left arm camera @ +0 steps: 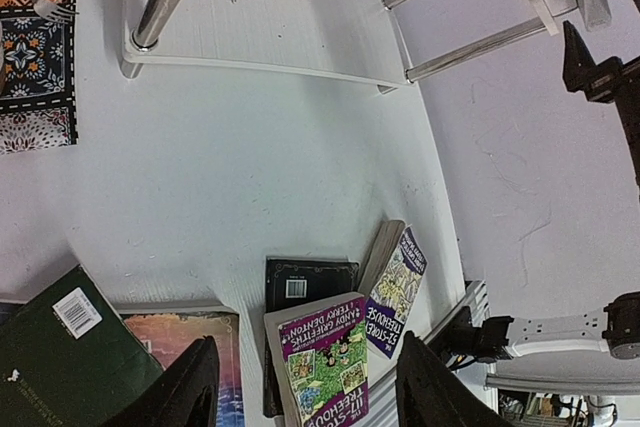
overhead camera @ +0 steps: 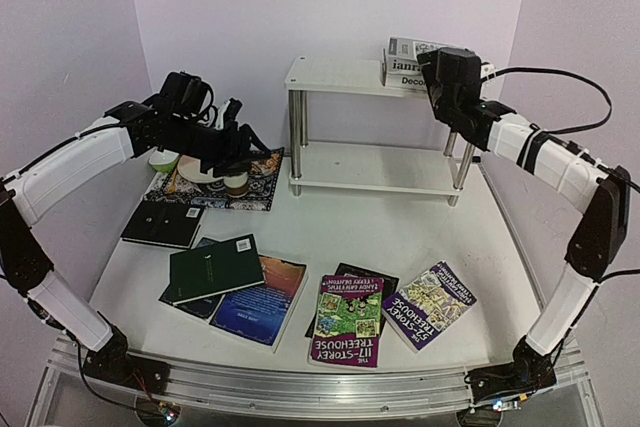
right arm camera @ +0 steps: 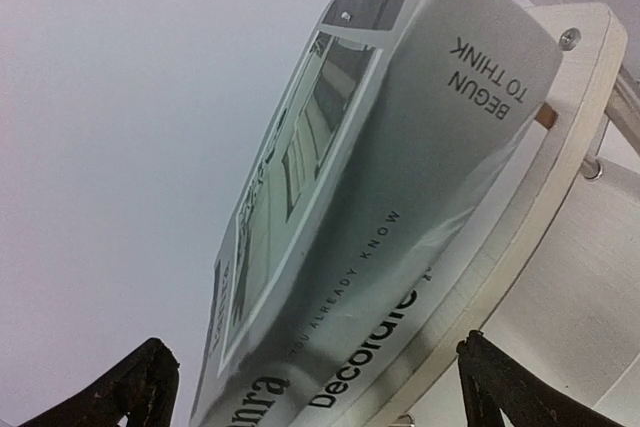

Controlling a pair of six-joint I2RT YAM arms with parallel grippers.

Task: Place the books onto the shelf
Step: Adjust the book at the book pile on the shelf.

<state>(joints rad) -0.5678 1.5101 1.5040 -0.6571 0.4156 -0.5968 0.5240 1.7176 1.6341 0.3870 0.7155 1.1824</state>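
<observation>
right wrist view: right claw (right arm camera: 312,367) gapes wide, the stacked books (right arm camera: 380,177) resting unaided on the shelf (right arm camera: 565,117); left claw (left arm camera: 305,382), apart and empty, hangs over loose books (left arm camera: 325,352) on the bench (left arm camera: 250,177).

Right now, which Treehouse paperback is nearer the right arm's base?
The angled paperback at the row's right end. The 117-Storey paperback lies further left, overlapping a black book.

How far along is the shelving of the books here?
Done: Decorate and janra lie stacked on the top board of the shelf. In hand: nothing; the right gripper is open at that stack, the left gripper open and empty. Left: about seven books on the table.
</observation>
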